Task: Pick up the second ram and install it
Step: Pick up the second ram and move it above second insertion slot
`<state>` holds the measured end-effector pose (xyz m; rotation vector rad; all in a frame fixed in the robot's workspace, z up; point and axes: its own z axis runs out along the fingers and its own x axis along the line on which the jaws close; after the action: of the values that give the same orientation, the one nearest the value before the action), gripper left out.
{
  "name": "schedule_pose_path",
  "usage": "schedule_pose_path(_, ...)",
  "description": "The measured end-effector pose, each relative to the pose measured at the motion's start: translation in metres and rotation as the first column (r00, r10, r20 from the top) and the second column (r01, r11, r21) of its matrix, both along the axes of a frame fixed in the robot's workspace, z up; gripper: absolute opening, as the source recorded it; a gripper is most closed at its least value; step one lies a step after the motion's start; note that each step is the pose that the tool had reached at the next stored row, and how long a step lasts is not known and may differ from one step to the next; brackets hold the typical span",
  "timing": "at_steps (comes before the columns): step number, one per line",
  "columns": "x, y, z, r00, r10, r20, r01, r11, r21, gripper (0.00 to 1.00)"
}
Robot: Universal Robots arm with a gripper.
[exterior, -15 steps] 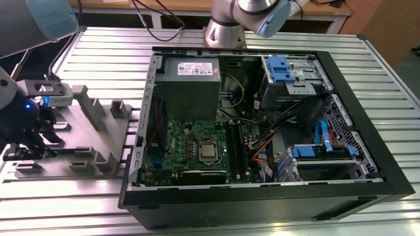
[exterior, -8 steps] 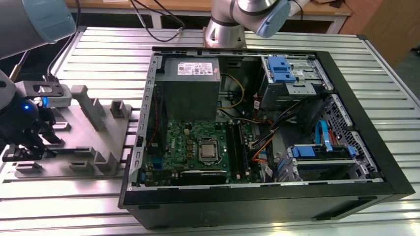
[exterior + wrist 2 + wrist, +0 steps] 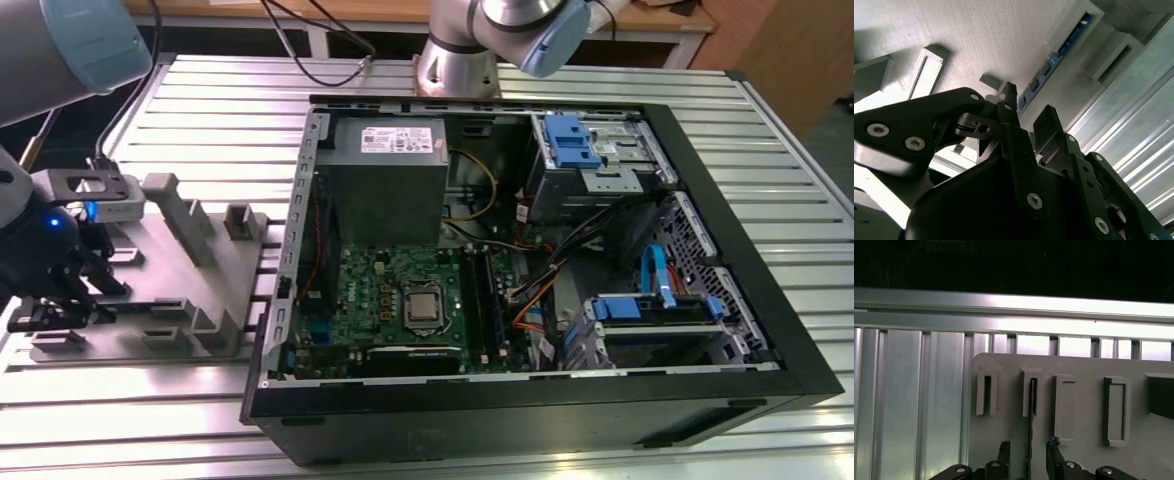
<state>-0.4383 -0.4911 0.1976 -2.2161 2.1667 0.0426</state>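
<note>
My pincer (image 3: 1028,450) is open, fingers (image 3: 1004,450) astride the ram (image 3: 1030,430). The ram stands on edge in the grey holder (image 3: 1089,410), left of the case (image 3: 534,400) in the exterior view. To grip well, I judge I should centre, close evenly on its flat faces, and avoid tilting.

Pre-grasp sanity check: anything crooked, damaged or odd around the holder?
Nothing stands out. The ram stick stands on edge in its slot in the grey holder, lined up with the gap of the open gripper. Neither of the fingers touches it.
</note>
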Motion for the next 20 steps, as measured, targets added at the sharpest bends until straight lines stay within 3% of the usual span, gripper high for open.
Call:
schedule_pose_path(13, -0.0002, 0.0, -0.0012, 1.0, 0.0, 0.0, 0.0, 1.0, -0.0002, 0.39)
schedule_pose_path(15, -0.0002, 0.0, -0.0012, 1.0, 0.0, 0.0, 0.0, 1.0, -0.0001, 0.31)
schedule_pose_path(17, -0.0002, 0.0, -0.0012, 1.0, 0.0, 0.0, 0.0, 1.0, -0.0002, 0.31)
schedule_pose_path(18, -0.0002, 0.0, -0.0012, 1.0, 0.0, 0.0, 0.0, 1.0, -0.0001, 0.24)
schedule_pose_path(20, -0.0002, 0.0, -0.0012, 1.0, 0.0, 0.0, 0.0, 1.0, -0.0002, 0.24)
